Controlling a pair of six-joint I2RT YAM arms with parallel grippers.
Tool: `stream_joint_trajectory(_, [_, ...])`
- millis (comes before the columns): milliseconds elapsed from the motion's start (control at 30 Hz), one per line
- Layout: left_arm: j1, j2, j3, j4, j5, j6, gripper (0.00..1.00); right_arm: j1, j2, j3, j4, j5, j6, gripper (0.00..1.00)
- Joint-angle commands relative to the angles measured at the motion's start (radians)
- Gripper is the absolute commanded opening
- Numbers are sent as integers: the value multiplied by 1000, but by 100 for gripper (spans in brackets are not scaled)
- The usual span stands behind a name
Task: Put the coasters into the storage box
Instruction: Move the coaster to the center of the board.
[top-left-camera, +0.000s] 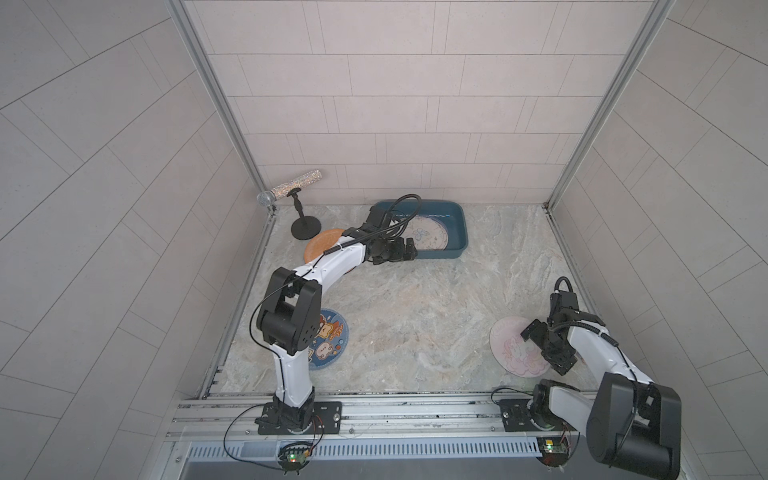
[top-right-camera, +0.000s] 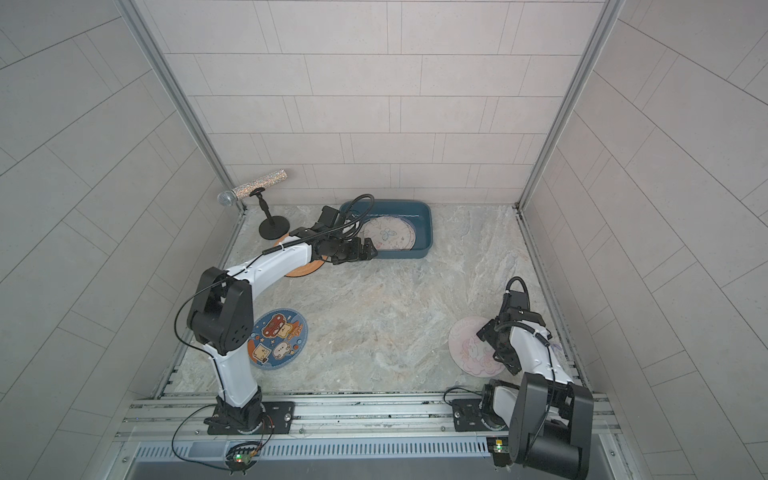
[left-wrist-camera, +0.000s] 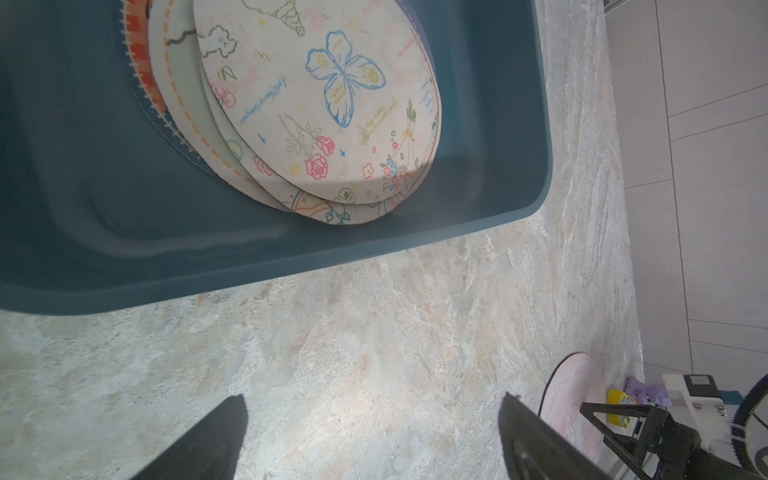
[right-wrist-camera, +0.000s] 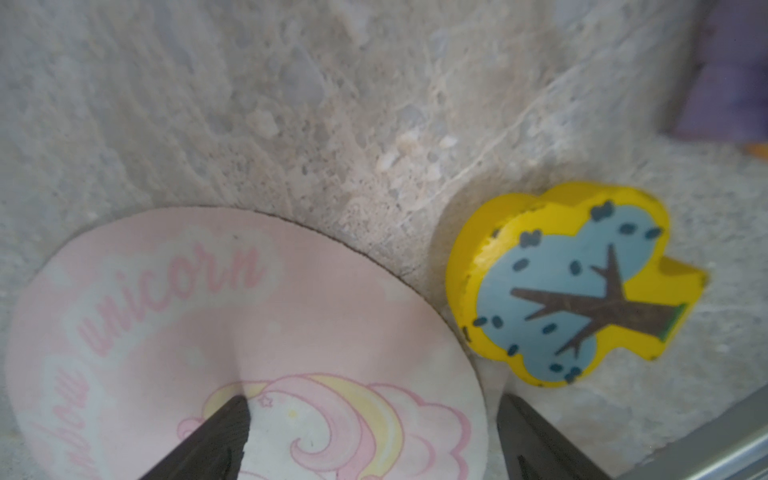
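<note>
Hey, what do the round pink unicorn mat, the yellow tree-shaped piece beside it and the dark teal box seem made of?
Round pink unicorn mat: likely fabric-faced, matte; fine weave, soft pucker.
Yellow tree-shaped piece: probably painted wood; thick, paint chipped at edges.
Dark teal box: plastic, smooth with slight sheen; moulded rounded corners.

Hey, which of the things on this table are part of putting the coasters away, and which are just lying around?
Job:
storage box
stacked coasters inside it
pink unicorn coaster
blue cartoon coaster
orange coaster

Lying about:
microphone on its stand
yellow tree block
</note>
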Motion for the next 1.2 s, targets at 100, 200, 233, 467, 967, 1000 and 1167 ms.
stream_joint_trajectory(100, [-4,-34,-11,-19,2,9,99,63,75,-83,177,-202,23,96])
stream_joint_trajectory(200, [-3,-33,-12,-15,1,6,99,88,82,-74,184,-202,32,96])
stream_joint_trajectory(233, [-4,-32,-12,-14,1,6,99,93,82,-73,184,-204,35,96])
stream_joint_trajectory(467, [-3,-29,-12,-9,3,2,99,141,106,-59,201,-230,53,96])
stream_joint_trajectory(967, [-4,-35,-37,1,2,-2,99,275,195,-11,261,-264,104,96])
stream_joint_trajectory(1000, [-4,-36,-38,1,3,-2,99,281,200,-10,266,-269,109,96])
stream_joint_trajectory(1167, [-4,-35,-40,4,1,-3,99,324,232,6,303,-302,119,96])
